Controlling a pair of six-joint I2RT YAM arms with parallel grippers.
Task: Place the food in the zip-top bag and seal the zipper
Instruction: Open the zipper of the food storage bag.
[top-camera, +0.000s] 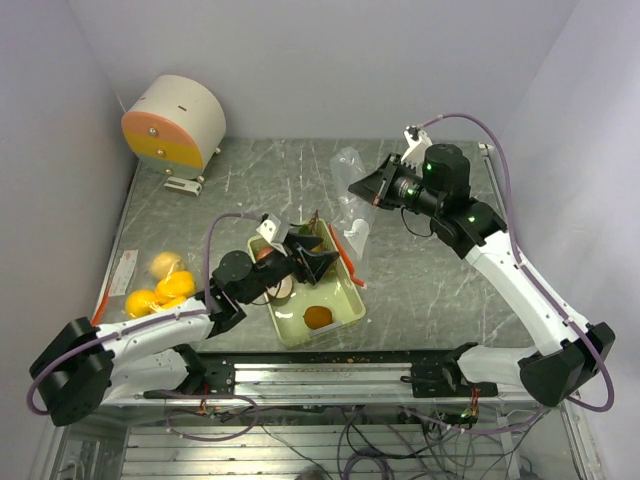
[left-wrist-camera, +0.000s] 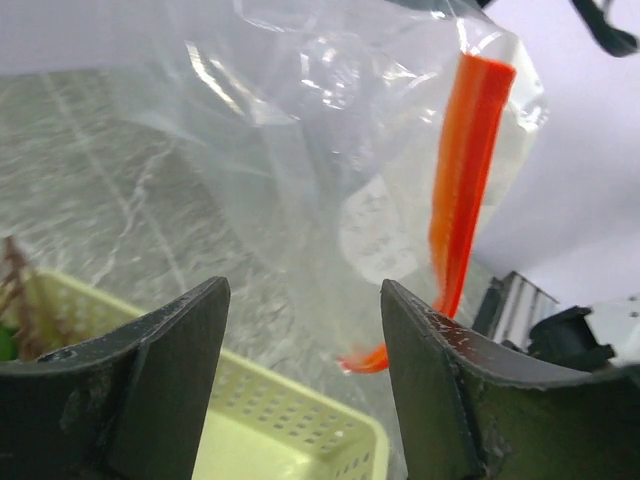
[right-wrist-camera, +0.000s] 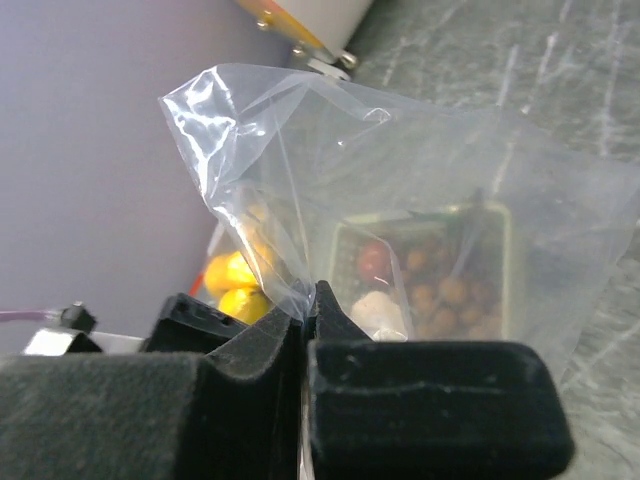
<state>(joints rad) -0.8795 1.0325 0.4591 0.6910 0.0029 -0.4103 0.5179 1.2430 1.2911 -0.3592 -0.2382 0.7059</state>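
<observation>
Right gripper (right-wrist-camera: 305, 305) is pinching the clear bag's (right-wrist-camera: 420, 170) edge
Left gripper (left-wrist-camera: 305, 330) is hovering open above the tray (top-camera: 346, 318); one orange (top-camera: 318, 317) is lying in it, more fruit (top-camera: 165, 285) sitting well left

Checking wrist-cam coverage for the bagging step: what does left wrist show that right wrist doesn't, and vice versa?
Left wrist only: the orange zipper strip, hanging nearly upright, framed by the open left gripper.
Right wrist only: the right gripper pinched shut on the bag's edge, and behind the film the yellow-orange fruits, reddish apple, pale pear and brown berries.
Both: the clear bag, the pale green tray, the marble table.
</observation>
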